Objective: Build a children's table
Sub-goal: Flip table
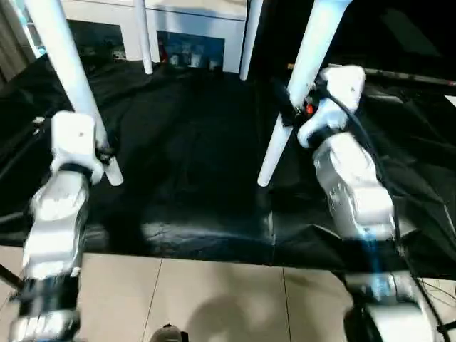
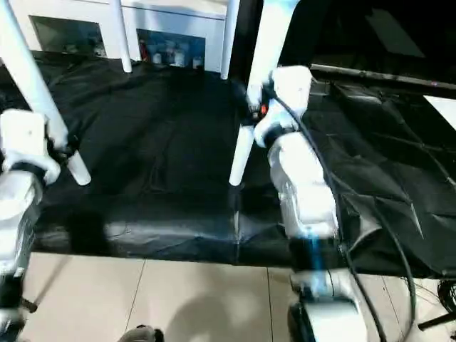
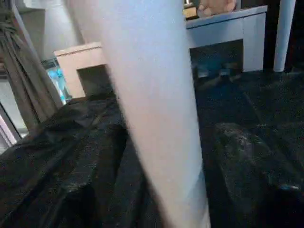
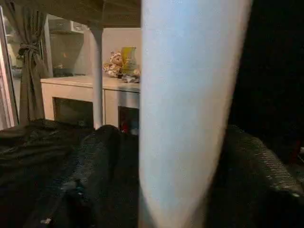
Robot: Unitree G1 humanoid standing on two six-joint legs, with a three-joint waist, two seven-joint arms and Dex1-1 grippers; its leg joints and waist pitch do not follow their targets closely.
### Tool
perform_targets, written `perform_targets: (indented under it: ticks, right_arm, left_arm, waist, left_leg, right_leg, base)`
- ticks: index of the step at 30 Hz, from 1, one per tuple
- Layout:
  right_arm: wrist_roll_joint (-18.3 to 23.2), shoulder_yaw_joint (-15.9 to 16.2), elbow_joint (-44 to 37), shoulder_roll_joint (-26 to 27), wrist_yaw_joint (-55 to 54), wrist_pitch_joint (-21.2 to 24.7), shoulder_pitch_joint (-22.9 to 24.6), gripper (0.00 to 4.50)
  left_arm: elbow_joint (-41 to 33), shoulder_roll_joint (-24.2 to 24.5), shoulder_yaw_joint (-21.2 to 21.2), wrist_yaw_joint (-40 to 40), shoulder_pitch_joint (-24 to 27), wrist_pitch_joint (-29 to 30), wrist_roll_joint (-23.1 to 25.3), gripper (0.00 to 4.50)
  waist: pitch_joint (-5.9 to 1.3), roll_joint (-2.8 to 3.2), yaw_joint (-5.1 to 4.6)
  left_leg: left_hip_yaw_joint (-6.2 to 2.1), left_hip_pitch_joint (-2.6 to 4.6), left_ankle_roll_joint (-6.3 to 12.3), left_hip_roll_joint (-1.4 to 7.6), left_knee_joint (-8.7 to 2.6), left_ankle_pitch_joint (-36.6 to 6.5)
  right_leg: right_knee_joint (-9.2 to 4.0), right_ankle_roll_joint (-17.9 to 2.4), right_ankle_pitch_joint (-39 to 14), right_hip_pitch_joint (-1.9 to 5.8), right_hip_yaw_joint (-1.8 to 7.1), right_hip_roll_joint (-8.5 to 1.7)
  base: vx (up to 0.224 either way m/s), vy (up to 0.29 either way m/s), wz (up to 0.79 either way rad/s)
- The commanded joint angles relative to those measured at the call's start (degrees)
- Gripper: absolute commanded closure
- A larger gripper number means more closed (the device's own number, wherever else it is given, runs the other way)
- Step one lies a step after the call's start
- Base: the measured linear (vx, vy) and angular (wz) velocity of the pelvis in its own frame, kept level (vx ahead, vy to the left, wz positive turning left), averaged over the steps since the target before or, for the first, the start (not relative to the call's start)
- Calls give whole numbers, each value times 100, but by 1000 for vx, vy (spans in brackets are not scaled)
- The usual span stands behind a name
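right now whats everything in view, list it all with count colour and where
table legs: four, white; two near ones slant down over the black cloth beside the grippers, two far ones stand at the cloth's back edge
black cloth: one, black, crinkled, draped over the big table
cabinet: one, white, glass doors, behind the table
soft toy: one, pale, on top of the cabinet
curtain: one, grey-brown, tied back, beside the cabinet
floor: pale tiles, in front of the table
cables: black, along the right arm
left gripper: one, black fingers, at the near left leg
right gripper: one, black fingers, at the near right leg
forearms: two, silver
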Motion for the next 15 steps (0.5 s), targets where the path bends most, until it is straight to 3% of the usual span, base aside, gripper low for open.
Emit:
perform_targets:
  ticks: [1, 2, 6, 8, 9, 10, 11, 12, 15]
  right_arm:
    - [83, -16, -403, -46, 40, 33, 389, 95]
    - [66, 0, -475, -54, 43, -11, 479, 75]
    - [-93, 64, -796, -101, 26, -288, 853, 72]
    - [-137, 38, -1122, -96, 4, -451, 1221, 72]
    - [-114, 11, -1270, -94, 15, -488, 1392, 72]
    - [-86, -15, -1437, -90, 28, -526, 1586, 72]
    - [275, -38, -1722, -62, 199, -195, 1974, 72]
    - [476, -24, -1856, -58, 314, 13, 2180, 72]
    - [475, 206, -1956, -265, 556, 266, 2528, 72]
  left_arm:
    - [-373, -11, 106, -48, 258, -74, -84, 79]
    - [-443, -34, 133, -38, 332, -93, -107, 59]
    - [-646, -107, 204, -8, 598, -388, -157, 29]
    - [-871, -294, 346, 46, 839, -733, -398, 16]
    - [-1042, -399, 380, 2, 1000, -781, -558, 16]
    - [-1236, -514, 415, -54, 1186, -824, -736, 16]
    - [-1608, -685, 337, -180, 1533, -760, -982, 16]
    - [-1784, -760, 270, -264, 1709, -679, -1106, 16]
    - [-2009, -879, -65, -325, 2032, -537, -1076, 16]
  waist:
    - [-424, 126, -6]
    - [-418, 134, -15]
    - [-380, 157, -14]
    - [-357, 179, -16]
    - [-366, 225, -15]
    - [-354, 217, -31]
    - [-349, 247, -27]
    - [-325, 217, -36]
    - [-306, 207, -55]
  left_leg:
    - [-189, 283, -588, 291, -510, -2175]
    - [-186, 287, -583, 281, -514, -2263]
    - [-209, 319, -675, 289, -535, -2740]
    - [-229, 338, -731, 301, -558, -3042]
    - [-242, 352, -756, 293, -553, -3127]
    - [-255, 327, -765, 305, -577, -3212]
    - [-259, 332, -765, 314, -580, -3277]
    - [-253, 329, -712, 312, -584, -3406]
    - [-271, 357, -702, 293, -593, -3699]
  right_leg:
    - [-416, -620, -768, 90, 189, -250]
    - [-431, -612, -928, 77, 187, -239]
    - [-518, -511, -1570, 27, 201, -257]
    - [-564, -449, -1831, 0, 201, -255]
    - [-554, -450, -1872, -6, 200, -253]
    - [-564, -450, -1895, 14, 198, -252]
    - [-570, -451, -1887, 13, 202, -251]
    - [-610, -423, -1975, 9, 203, -239]
    - [-688, -307, -2488, 2, 195, -230]
  base:
    - [0, 0, 0]
    - [0, 0, 0]
    - [0, 0, 0]
    - [0, 0, 0]
    - [0, 0, 0]
    - [0, 0, 0]
    - [0, 0, 0]
    - [0, 0, 0]
    - [0, 0, 0]
